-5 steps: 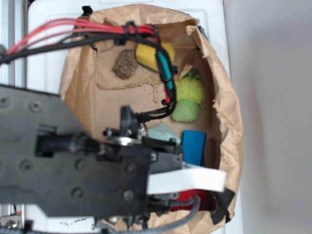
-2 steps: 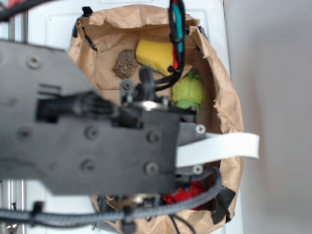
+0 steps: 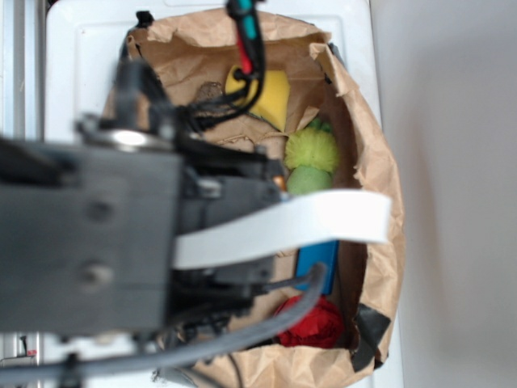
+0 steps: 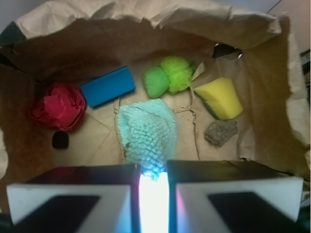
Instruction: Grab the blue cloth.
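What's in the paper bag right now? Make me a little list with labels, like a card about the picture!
container: brown paper bag, open at the top
blue cloth: pale aqua fuzzy rag, one end pinched in the tool
tool: shut on the blue cloth, at the near edge of the wrist view
blue block: smooth, deep blue, beside the cloth
red item: crumpled red wad, next to the blue block
green items: two fuzzy green pieces
yellow sponge: wedge-shaped
brown lump: rough, stone-like, near the yellow sponge
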You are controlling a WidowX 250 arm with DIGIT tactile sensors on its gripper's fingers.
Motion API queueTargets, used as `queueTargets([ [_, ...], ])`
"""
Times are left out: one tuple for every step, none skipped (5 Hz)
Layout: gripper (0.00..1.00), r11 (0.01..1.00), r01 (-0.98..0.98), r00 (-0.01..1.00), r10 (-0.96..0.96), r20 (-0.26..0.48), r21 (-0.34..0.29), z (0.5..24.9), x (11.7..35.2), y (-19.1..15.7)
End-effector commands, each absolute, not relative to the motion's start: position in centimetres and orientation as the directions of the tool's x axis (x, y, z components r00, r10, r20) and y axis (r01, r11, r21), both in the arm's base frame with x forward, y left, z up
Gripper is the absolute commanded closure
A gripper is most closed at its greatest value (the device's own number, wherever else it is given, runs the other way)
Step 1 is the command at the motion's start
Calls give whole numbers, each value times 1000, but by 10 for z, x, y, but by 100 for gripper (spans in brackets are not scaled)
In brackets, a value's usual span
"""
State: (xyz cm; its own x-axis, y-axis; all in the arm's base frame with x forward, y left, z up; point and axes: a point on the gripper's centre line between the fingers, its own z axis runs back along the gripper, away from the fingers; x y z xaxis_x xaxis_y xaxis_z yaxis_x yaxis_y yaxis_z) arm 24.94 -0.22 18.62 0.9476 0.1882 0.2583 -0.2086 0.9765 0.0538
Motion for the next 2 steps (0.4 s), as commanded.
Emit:
queueTargets([
  [100, 974, -216, 925, 180, 336, 72, 204, 255, -3],
  [100, 971, -218, 925, 172, 339, 101, 200, 257, -6],
])
